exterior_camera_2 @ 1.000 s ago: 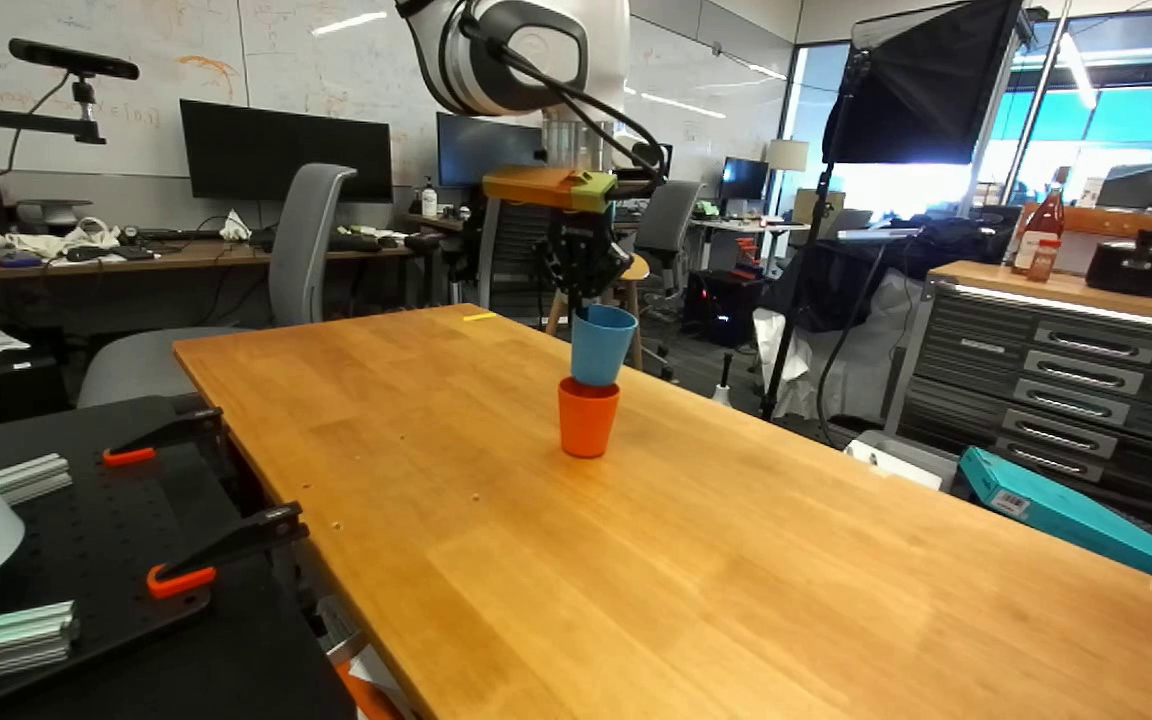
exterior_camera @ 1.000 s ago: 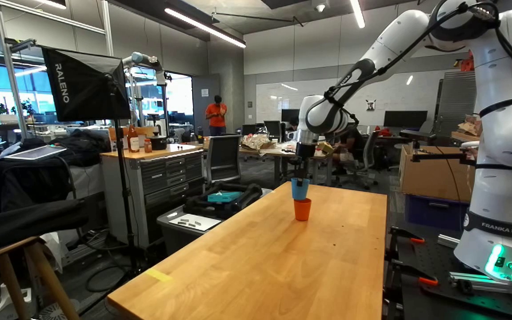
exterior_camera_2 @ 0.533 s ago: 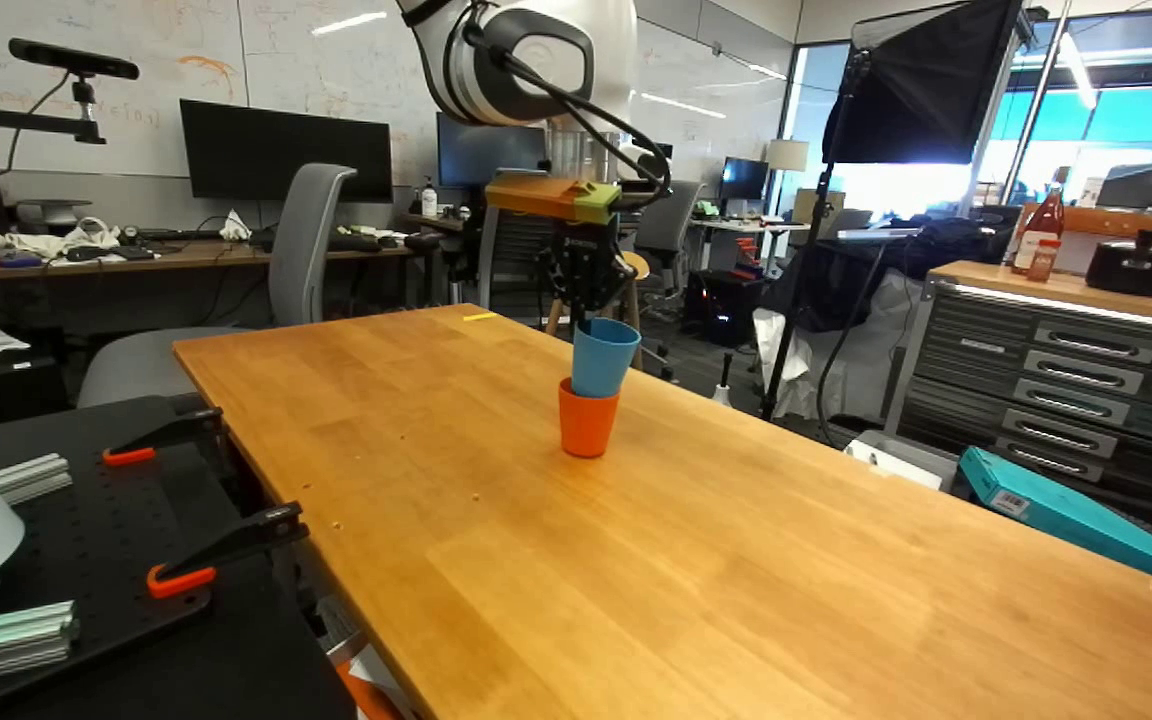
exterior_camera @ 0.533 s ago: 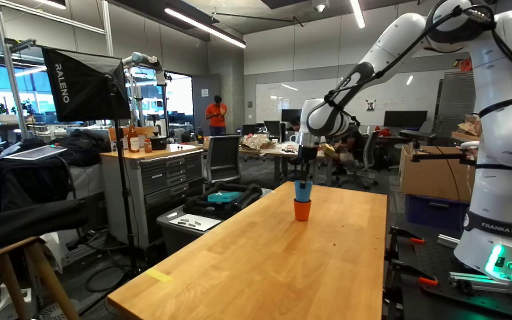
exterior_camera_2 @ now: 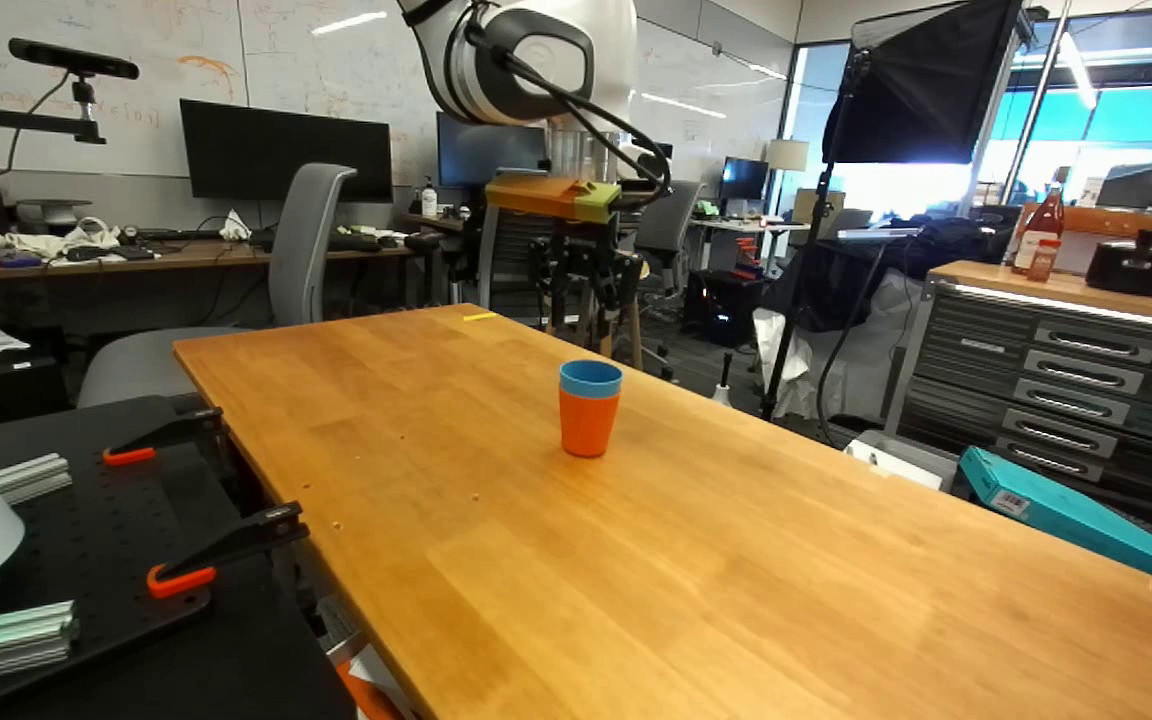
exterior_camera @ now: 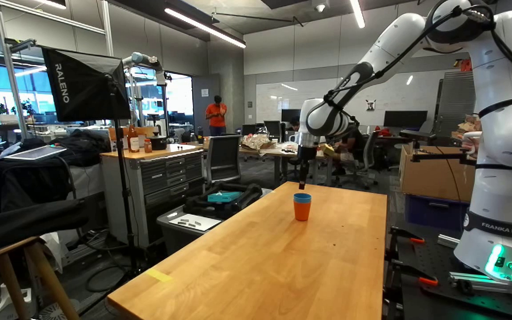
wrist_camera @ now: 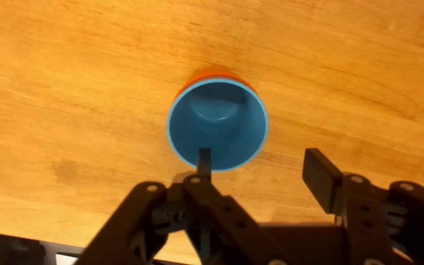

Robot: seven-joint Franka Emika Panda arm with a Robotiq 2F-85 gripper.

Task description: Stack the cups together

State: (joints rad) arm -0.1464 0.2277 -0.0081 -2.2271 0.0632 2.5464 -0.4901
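The blue cup sits nested upright inside the orange-red cup on the wooden table, only its upper band showing above the orange-red rim. Both exterior views show this. From above, in the wrist view, I look into the blue cup, with a sliver of the orange-red cup behind its rim. My gripper is open, its fingers spread with nothing between them. One finger overlaps the blue rim in the wrist view. In an exterior view the gripper hangs just above the cups, apart from them.
The long wooden table carries the cups near its far end in an exterior view. Black clamps with orange tips grip its edge beside the robot base. A grey chair and a drawer cabinet stand around it.
The blue cup was held above the orange-red cup, moved slightly down, and has dropped into it. My gripper has opened and let go of it. The orange-red cup stayed put.
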